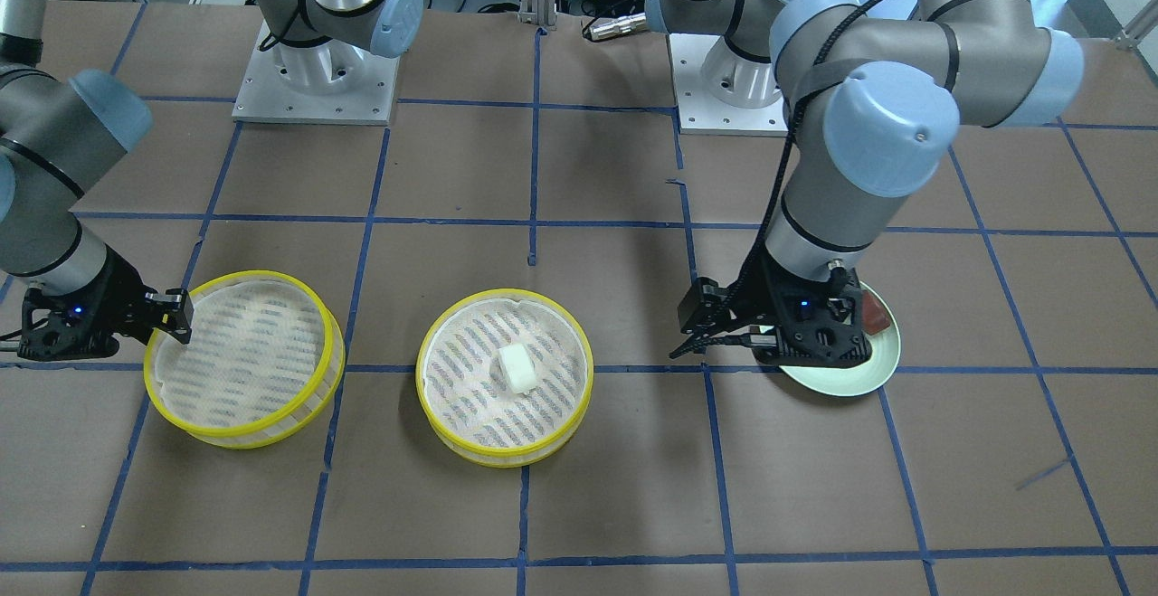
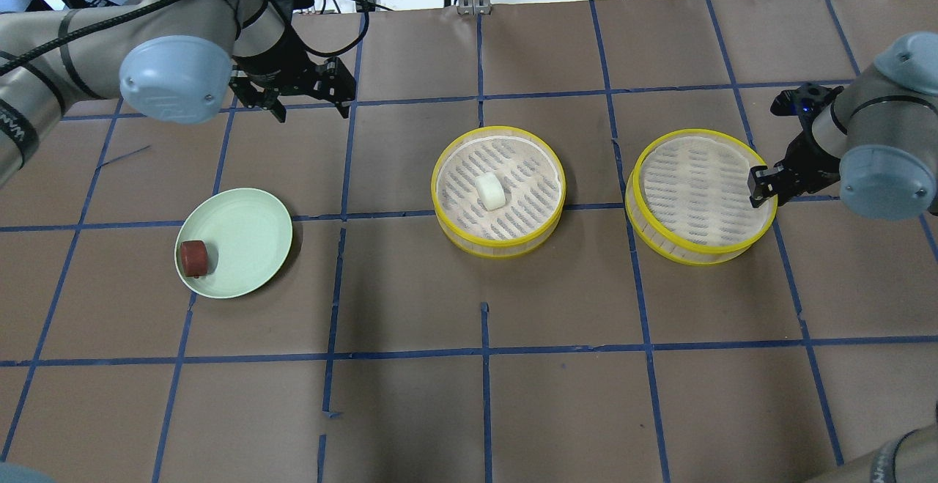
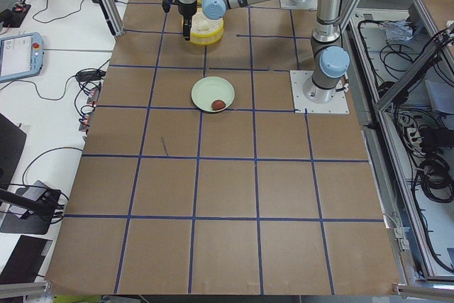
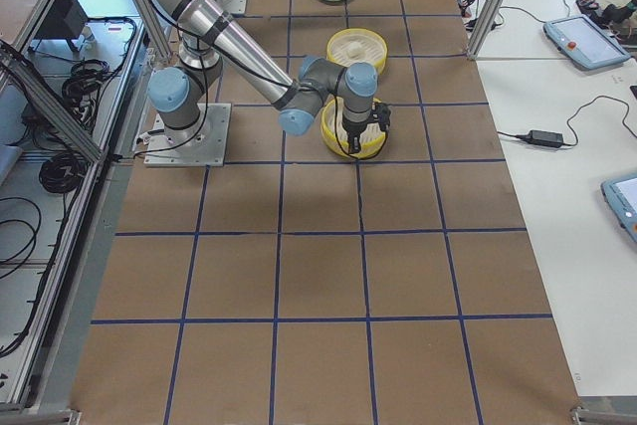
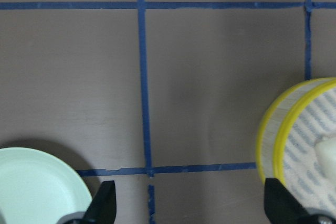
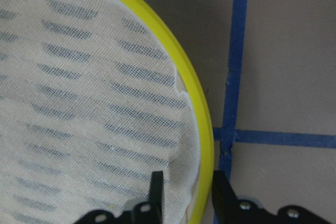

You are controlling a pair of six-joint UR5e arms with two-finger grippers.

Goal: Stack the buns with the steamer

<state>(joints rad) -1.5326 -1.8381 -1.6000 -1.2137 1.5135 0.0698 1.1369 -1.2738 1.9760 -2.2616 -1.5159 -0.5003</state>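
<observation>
Nearby, pale green plate (image 2: 249, 241) under reddish-brown bun (image 2: 194, 258).

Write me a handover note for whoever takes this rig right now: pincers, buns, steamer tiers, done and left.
Left pincer: open, empty, raised beyond the green plate.
Right pincer: straddling the yellow rim of the empty steamer tier, one finger inside, one outside.
White bun: in the middle steamer tier. Done.
Reddish-brown bun: on the plate, near its edge.
Left: load the brown bun, stack the tiers.

No legible text; arm marking perhaps lettering, unreadable.
</observation>
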